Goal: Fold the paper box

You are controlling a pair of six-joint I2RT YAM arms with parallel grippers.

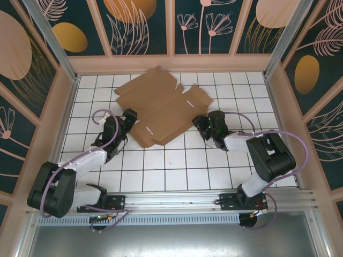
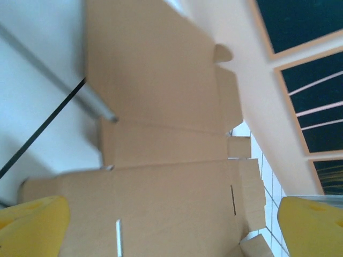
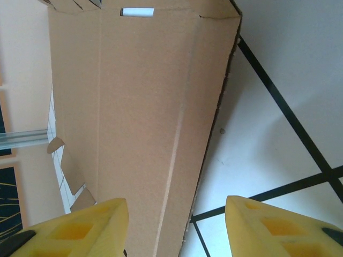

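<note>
The paper box is a flat brown die-cut cardboard sheet with flaps and slots, lying on the white tiled floor toward the back middle. My left gripper is at the sheet's left near corner. In the left wrist view this gripper is wide open, its yellow fingers far apart with the cardboard spread between them. My right gripper is at the sheet's right near edge. In the right wrist view it is open, and the edge of the cardboard runs between its fingers, touching neither.
The white tiled floor stretches toward the arm bases. Wooden walls enclose it at the back and sides, with the sheet's far flaps close to the back wall. A metal rail runs along the near edge.
</note>
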